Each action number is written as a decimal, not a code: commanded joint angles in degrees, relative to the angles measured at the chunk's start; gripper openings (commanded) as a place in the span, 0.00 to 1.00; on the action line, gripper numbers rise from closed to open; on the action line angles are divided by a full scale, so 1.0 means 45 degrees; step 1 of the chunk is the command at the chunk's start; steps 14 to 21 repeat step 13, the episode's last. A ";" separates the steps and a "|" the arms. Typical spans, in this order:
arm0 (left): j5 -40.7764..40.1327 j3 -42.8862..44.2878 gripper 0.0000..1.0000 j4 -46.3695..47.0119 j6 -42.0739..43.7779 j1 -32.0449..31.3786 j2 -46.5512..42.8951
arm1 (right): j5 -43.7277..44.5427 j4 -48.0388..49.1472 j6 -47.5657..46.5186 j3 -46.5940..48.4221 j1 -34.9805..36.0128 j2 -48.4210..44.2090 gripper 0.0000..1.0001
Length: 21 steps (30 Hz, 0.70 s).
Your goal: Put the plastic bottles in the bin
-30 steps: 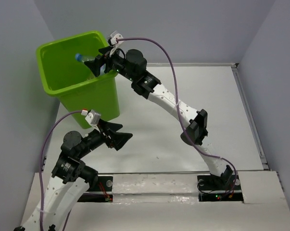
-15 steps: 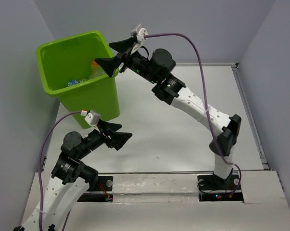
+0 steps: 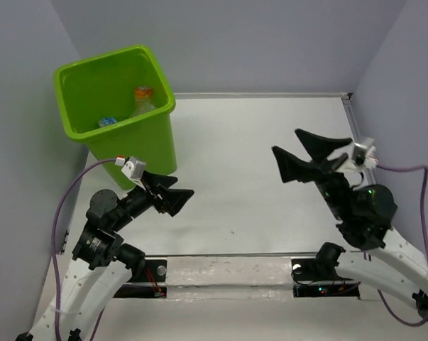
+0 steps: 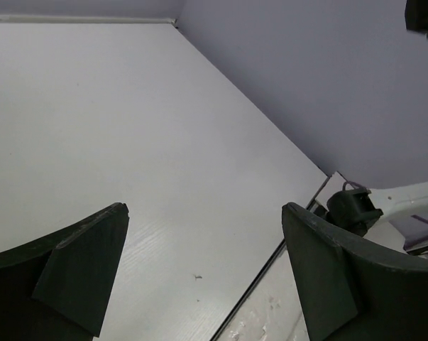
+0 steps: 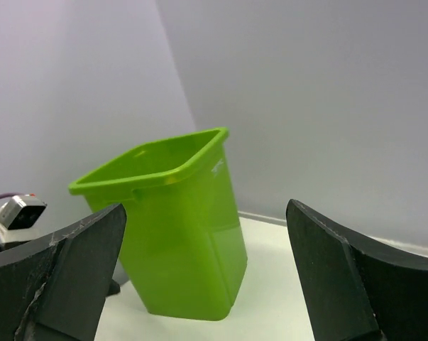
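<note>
Bottles (image 3: 143,99) are seen lying inside the bin (image 3: 153,145), an orange one and a blue-labelled one among them. None is seen on the tabletop (image 3: 256,156). The left hand (image 3: 179,199) and right hand (image 3: 284,141) are held spread and empty. The task is judged done, or nearly so.
</note>
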 commanded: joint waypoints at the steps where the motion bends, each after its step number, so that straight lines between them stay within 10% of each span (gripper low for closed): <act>1: -0.0400 0.1110 0.99 0.0772 0.0632 -0.0034 0.0402 | 0.2647 -0.2445 0.1280 -0.2730 0.0044 -0.4281 1.00; 6: -0.1085 0.1306 0.99 0.1104 0.0535 -0.0053 0.0696 | 0.3175 -0.3620 0.1987 -0.4299 0.0044 -0.7352 1.00; 21: -0.1533 0.1638 0.99 0.1710 0.0124 -0.0034 0.1125 | 0.3097 -0.3621 0.1071 -0.3013 0.0044 -0.5718 1.00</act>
